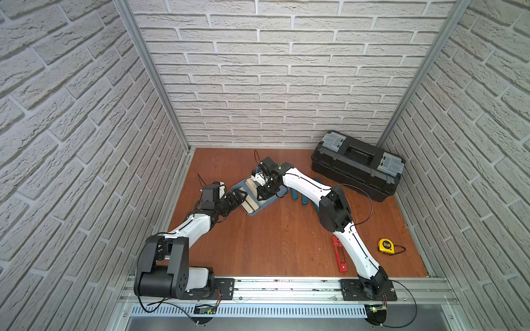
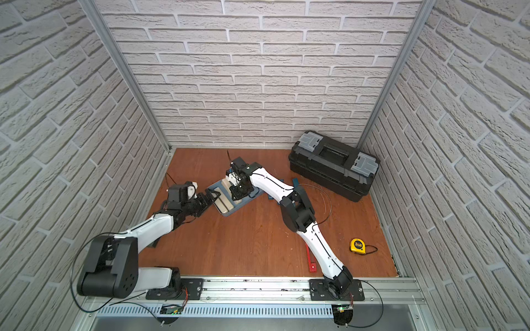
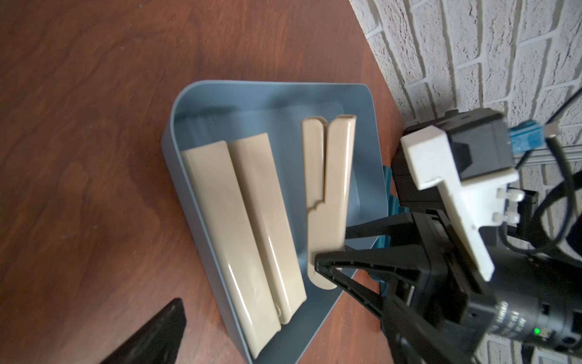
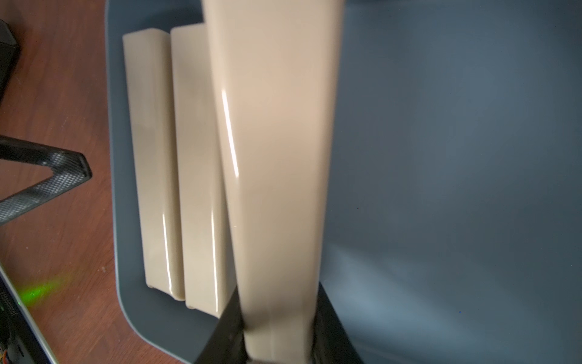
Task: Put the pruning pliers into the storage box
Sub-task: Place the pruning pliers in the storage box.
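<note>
Over bare half of storage box [image 4: 441,157], right fingers [image 4: 226,334] are clamping beige tool [image 4: 277,157]; left fingers [image 4: 63,178] are gaping empty beside rim.

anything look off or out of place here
No: a red tool lies on the table by the right arm's base, partly hidden under it, outside the storage box. The right pincer is shut on a beige two-pronged piece over the box, which fits the job.

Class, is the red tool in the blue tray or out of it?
Out: the red tool lies flat on the table, well apart from the tray.
</note>
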Motion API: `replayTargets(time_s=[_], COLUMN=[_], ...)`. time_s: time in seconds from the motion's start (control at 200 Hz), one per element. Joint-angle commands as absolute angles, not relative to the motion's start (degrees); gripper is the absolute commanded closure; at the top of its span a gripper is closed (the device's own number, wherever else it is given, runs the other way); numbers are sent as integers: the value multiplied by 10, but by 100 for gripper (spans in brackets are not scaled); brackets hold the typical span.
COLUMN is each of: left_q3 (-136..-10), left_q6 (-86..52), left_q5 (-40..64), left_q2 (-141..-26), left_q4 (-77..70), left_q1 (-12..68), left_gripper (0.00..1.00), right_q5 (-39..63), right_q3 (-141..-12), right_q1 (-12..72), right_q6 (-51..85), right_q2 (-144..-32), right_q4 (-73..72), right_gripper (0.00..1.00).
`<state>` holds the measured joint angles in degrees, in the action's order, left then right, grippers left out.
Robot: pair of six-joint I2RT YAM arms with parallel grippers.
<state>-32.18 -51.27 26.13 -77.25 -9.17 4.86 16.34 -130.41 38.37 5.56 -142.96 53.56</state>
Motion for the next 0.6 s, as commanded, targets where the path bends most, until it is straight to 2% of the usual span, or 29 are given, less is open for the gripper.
replayTargets(time_s=[0.0, 0.595], left_q3=[-325, -320], left_q6=[-516, -537], left_q5=[268, 278], left_q2=[-782, -850], left_q4=[-136, -220], left_q1=[44, 44], left_gripper=[2, 2], right_q5=[167, 181], right_q3=[-1324, -1334], right_q1=[388, 395], right_q6=[54, 54], right_q2=[-1429, -1451], right_q4=[529, 543], right_gripper=[97, 96])
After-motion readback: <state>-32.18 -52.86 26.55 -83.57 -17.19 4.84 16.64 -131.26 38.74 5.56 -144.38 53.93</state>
